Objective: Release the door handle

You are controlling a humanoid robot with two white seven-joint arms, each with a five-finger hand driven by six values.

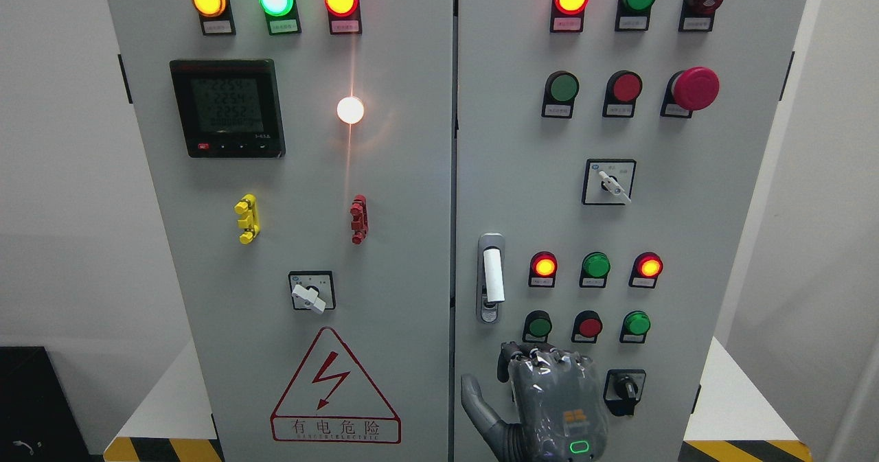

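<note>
Below door handle (491,278), seemingly right hand (549,400).

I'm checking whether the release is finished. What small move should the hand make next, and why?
Probably lower the grey robot hand further down and away from the cabinet. It already sits below the silver door handle with the white grip, apart from it, holding nothing, so only withdrawing seems left.

Grey two-door control cabinet (412,242) fills the frame. Door handle (492,278) stands upright at the left edge of the right-hand door, centre frame, untouched. Robot hand (546,400) sits lower centre-right, below the handle and apart from it, back towards the camera, fingers curled, thumb out leftward; it is the right arm
</note>
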